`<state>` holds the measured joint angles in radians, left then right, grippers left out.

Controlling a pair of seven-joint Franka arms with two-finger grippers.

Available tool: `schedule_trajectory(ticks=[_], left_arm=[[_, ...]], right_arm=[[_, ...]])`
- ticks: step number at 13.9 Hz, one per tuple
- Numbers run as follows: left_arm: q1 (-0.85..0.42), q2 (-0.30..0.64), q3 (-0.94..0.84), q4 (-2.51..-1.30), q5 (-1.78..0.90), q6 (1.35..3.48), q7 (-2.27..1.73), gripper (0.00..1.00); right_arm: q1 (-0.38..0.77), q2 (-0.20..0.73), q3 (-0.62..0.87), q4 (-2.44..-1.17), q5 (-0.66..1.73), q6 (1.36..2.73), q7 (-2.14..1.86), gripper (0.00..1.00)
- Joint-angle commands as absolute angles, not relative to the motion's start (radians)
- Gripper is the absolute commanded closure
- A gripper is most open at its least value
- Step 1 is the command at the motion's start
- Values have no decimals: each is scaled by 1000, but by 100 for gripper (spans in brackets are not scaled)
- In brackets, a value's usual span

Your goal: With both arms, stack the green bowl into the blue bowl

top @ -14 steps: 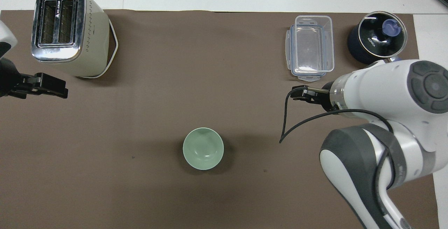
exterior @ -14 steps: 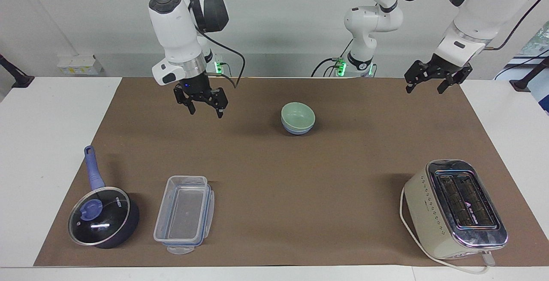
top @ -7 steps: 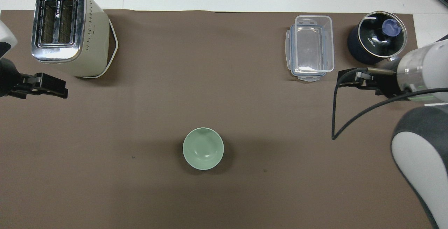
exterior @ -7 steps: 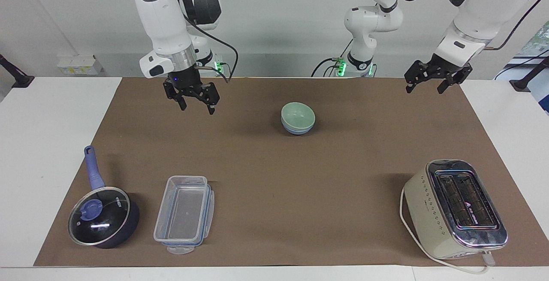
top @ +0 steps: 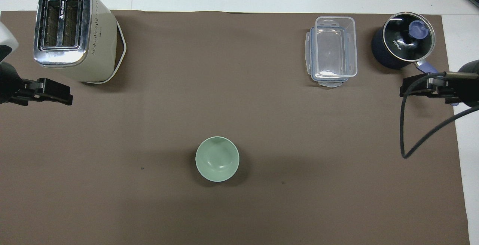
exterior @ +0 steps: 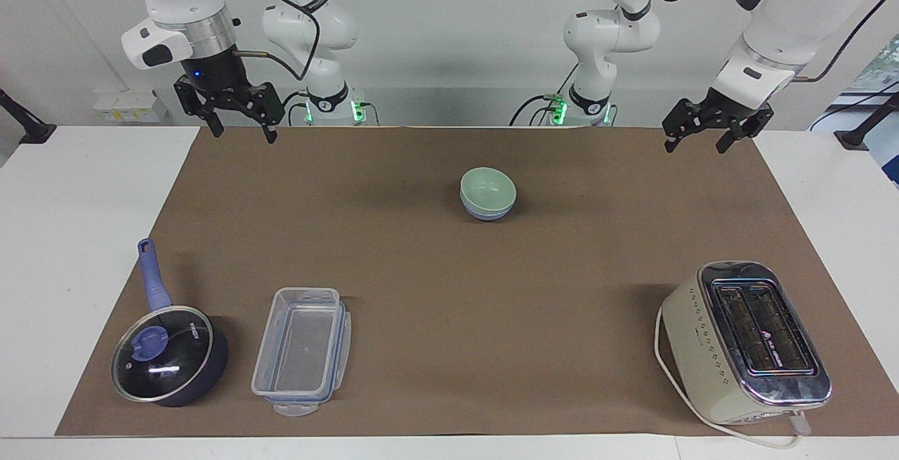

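Green bowl [exterior: 487, 188] nested in blue bowl [exterior: 484, 212]; left gripper [exterior: 697, 140] and right gripper [exterior: 240, 128] well apart from bowls, jaws spread, empty.

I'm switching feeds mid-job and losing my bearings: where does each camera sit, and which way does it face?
Facing view: high across the table, looking back at the robots; both arms show in part, left end effector and right end effector open and raised at their own ends of the brown mat.
Overhead view: high above the robots' end, looking steeply down; only the end effectors' tips show.
Shared, half a turn apart: green bowl nested in blue bowl, toaster, clear container, saucepan.
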<state>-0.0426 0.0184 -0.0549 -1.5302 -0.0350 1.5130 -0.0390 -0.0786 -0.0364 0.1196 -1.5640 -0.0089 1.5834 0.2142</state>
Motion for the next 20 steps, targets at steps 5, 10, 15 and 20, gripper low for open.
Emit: schedule_trajectory(ticks=[5, 10, 15, 20], left_arm=[[-34, 21, -58, -1513, -25, 1497, -31, 0], [-34, 21, -58, -1513, -25, 1497, -31, 0], [-34, 21, -58, -1513, -26, 1497, -31, 0], [-34, 21, -58, -1513, -25, 1497, -31, 0]], right_arm=[[37, -24, 3, -1532, -12, 1537, 212, 0], [37, -29, 6, -1536, -11, 1505, 210, 0], [43, -37, 8, -1539, 12, 1482, 204, 0], [43, -46, 8, -1552, 15, 1480, 206, 0]])
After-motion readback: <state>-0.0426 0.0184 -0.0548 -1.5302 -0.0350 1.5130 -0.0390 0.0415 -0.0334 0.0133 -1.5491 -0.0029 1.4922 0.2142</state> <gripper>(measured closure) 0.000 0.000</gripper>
